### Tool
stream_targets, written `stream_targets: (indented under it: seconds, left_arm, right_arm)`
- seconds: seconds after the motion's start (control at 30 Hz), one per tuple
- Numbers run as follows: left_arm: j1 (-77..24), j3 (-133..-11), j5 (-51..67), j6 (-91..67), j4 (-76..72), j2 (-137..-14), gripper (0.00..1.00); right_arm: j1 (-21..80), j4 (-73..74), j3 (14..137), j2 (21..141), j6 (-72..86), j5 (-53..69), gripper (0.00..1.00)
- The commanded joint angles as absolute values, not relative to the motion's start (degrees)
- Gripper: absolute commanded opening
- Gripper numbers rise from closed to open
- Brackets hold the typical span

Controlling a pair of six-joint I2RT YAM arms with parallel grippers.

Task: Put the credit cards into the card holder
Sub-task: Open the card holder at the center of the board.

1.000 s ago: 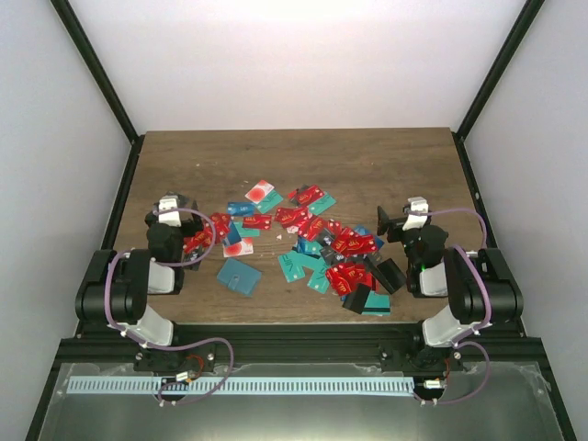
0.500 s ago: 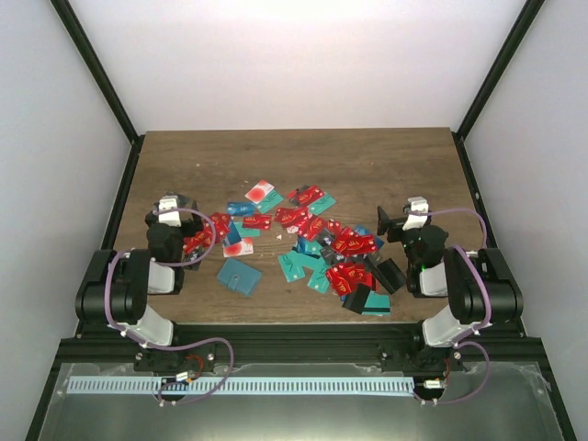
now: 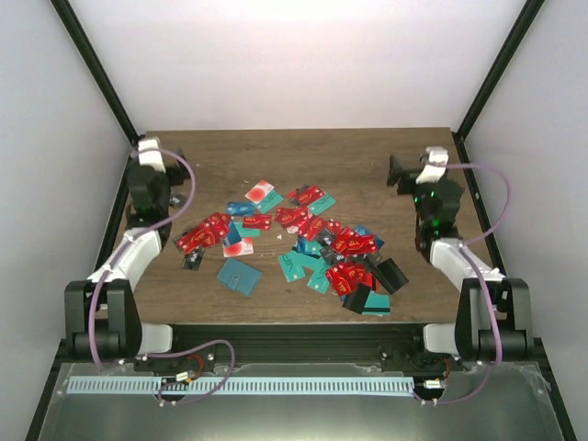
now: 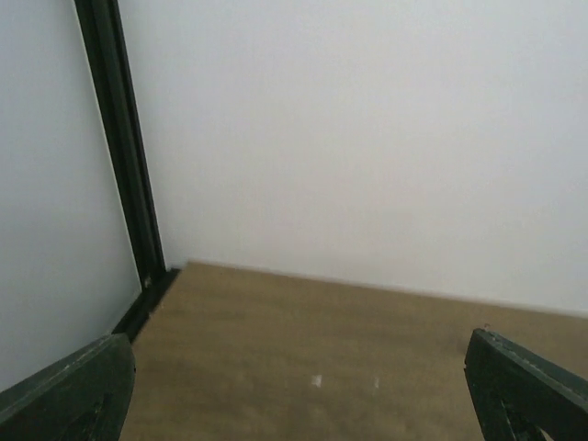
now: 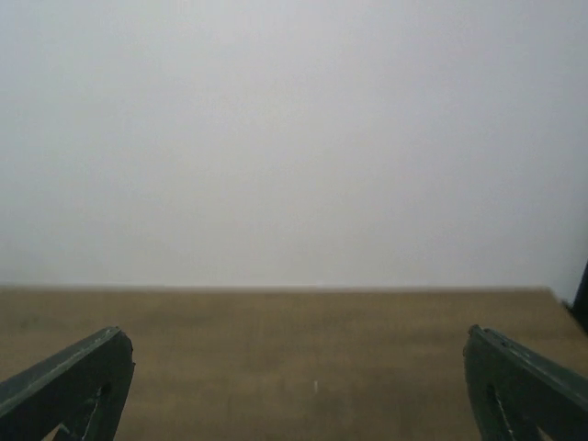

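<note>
Tools (image 4: 296,390) (image 5: 296,386) farther back (jaws wide); card holder (image 3: 239,276) diagonal

A brown wood-grain surface (image 3: 367,161) carries a loose scatter of credit cards (image 3: 344,243) across its middle, mostly red with some teal, blue and white, many overlapping. The teal card holder (image 3: 238,276) lies flat toward the near edge, left of centre, just apart from the scatter. Black cases (image 3: 390,274) sit among the cards nearer the near-right corner.
</note>
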State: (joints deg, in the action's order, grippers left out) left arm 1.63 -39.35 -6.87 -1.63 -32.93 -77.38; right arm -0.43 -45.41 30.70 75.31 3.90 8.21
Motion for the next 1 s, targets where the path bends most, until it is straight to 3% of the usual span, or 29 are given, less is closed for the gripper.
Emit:
stream_targets:
  seconds: [0.0, 0.1, 0.23, 0.33, 0.47, 0.63, 0.97]
  left_arm:
    - [1.8, -55.2, -9.3, -7.2, -5.2, -74.4, 1.0]
    - [1.8, -66.6, -1.5, -4.1, 7.9, -73.6, 1.0]
    - [2.0, -72.7, -10.6, -17.6, 21.9, -70.0, 1.0]
    - [2.0, -73.3, -10.1, -15.9, 30.4, -65.8, 1.0]
    - [2.1, -68.1, -13.1, -21.0, 40.3, -59.4, 1.0]
    - [2.3, -59.7, -11.6, -29.7, 50.7, -53.1, 1.0]
    - [2.3, -41.3, 12.3, -31.9, 51.2, -45.5, 1.0]
  right_arm:
    - [-1.1, -26.6, 47.3, 74.3, 10.3, 5.8, 1.0]
    - [-1.1, -18.2, 57.7, 75.6, 18.0, 4.8, 1.0]
    - [-1.1, 0.8, 69.2, 75.6, 37.6, -6.4, 1.0]
    - [-1.7, 0.3, 66.1, 72.0, 40.9, -5.2, 1.0]
    - [-2.1, -3.7, 57.8, 66.8, 43.1, 5.3, 1.0]
    - [-0.6, 2.1, 55.3, 69.3, 47.9, 21.8, 1.0]
    - [25.8, 11.9, 59.7, 81.2, 41.8, 21.4, 0.98]
